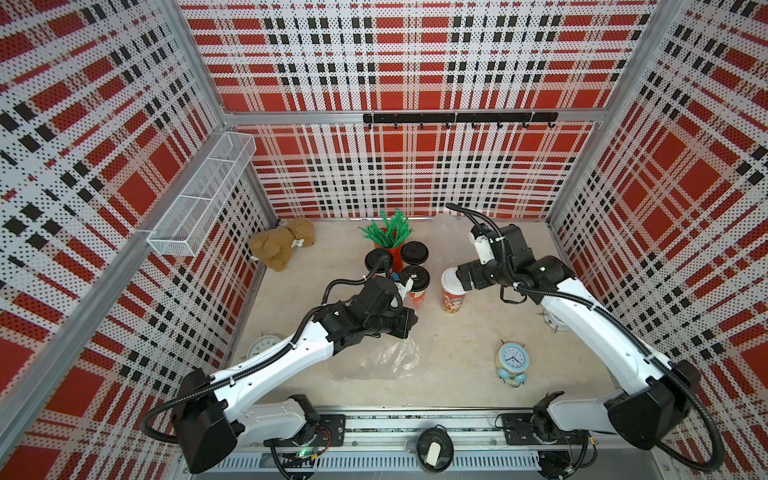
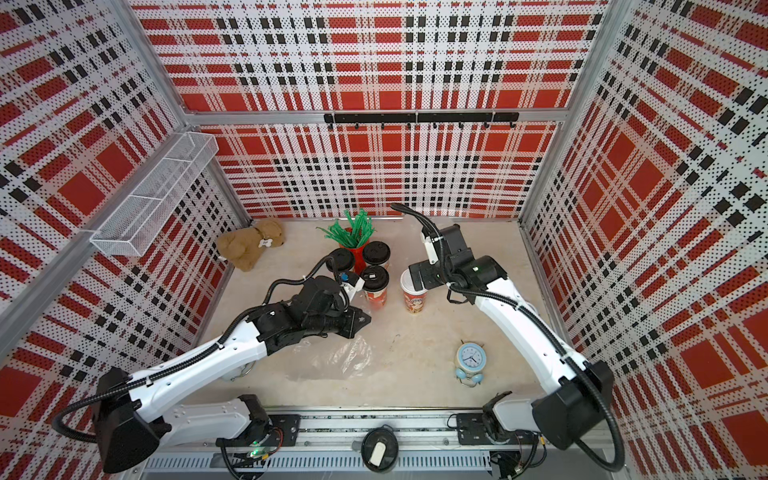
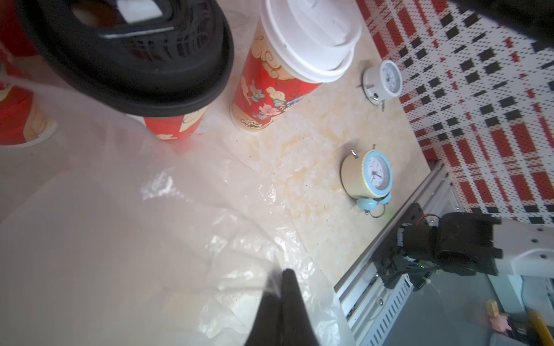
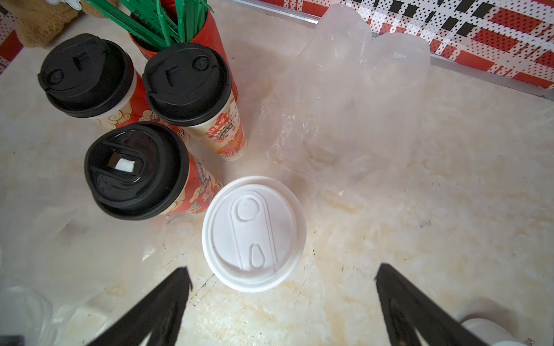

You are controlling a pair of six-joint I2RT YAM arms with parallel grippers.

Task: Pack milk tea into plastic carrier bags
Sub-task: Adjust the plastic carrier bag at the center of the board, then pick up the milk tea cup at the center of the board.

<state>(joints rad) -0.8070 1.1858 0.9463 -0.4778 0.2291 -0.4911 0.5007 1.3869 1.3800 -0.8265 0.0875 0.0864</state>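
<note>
- Looking down in a top view, the left end effector (image 1: pixel 409 328) hangs over a clear plastic carrier bag (image 1: pixel 390 359) crumpled on the worktop (image 1: pixel 457 374). The right end effector (image 1: pixel 459 278) sits at the rim of the white-lidded milk tea cup (image 1: pixel 453 301).
- Both top views show three black-lidded cups (image 2: pixel 374 276) clustered by the straw holder (image 2: pixel 353 241). No cup is bagged.
- From the left wrist, the fingers (image 3: pixel 292 299) are pressed together, pinching the bag's film. Whether the mouth gapes, I cannot tell.
- From the right wrist, the fingers (image 4: pixel 177 287) are spread wide. The white lid stands just ahead of the tips, untouched, and a second bag (image 4: pixel 344 104) lies beyond it.
- The step looks like the reach for the first cup. Next, the spread fingers should pass either side of the cup below its lid and close gently. The left should lift the film so the mouth opens.
</note>
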